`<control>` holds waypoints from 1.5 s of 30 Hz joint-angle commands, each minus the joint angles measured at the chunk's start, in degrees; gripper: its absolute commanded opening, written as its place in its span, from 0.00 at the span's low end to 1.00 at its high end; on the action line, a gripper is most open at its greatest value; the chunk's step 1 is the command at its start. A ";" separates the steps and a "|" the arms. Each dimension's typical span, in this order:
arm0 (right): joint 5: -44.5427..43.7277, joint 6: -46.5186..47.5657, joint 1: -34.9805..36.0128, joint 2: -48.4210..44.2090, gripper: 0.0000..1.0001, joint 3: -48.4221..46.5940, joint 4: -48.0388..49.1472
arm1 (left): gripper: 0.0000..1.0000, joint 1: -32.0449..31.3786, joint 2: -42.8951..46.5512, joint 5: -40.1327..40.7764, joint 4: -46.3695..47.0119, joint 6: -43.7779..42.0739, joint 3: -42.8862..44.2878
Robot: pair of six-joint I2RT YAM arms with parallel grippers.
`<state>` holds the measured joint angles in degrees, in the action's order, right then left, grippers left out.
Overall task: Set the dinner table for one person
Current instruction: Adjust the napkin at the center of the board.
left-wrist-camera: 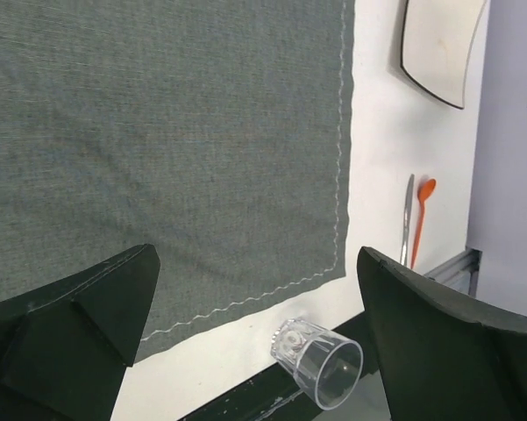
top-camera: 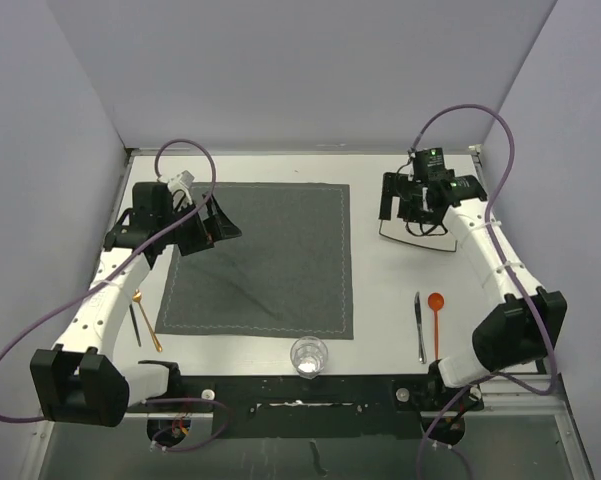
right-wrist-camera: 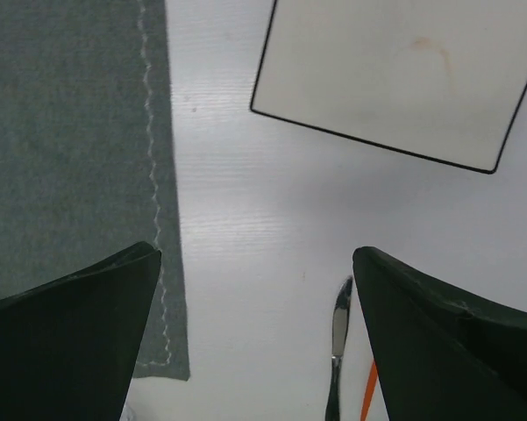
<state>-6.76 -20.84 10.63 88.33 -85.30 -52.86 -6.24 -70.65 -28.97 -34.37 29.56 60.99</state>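
The white dinner table (top-camera: 380, 300) carries a dark grey stitched placemat (top-camera: 260, 260) at its middle. My left gripper (top-camera: 218, 228) hangs open over the mat's left edge, nothing between its fingers; in its wrist view the left gripper (left-wrist-camera: 254, 256) looks down on the placemat (left-wrist-camera: 158, 132). My right gripper (top-camera: 420, 200) stands open above a white square plate with a thin black rim (top-camera: 415, 238), which it partly hides. The right wrist view has the right gripper (right-wrist-camera: 256, 256) over bare table (right-wrist-camera: 245, 219), with the plate (right-wrist-camera: 395, 74) beyond it.
A clear glass (top-camera: 309, 355) stands by the front rail below the mat. Right of the mat lie a knife (top-camera: 420, 325) and an orange spoon (top-camera: 436, 318). A gold utensil (top-camera: 148, 325) and a dark one (top-camera: 135, 325) lie left of the mat.
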 commanded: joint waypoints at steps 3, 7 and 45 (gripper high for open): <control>9.15 1.64 2.69 -11.21 0.98 3.95 11.41 | 0.98 -0.53 5.57 7.62 -1.85 -3.66 2.40; 12.94 2.80 3.46 -14.04 0.98 6.18 14.21 | 0.98 -0.53 5.39 8.03 -2.92 -5.76 2.84; 8.17 4.96 21.15 45.25 0.00 -37.55 -0.31 | 0.00 -0.97 -1.21 12.74 -3.54 -9.53 1.66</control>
<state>9.52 -14.90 31.24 130.78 -117.14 -47.24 -7.20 -70.76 -17.08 -38.41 21.43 61.12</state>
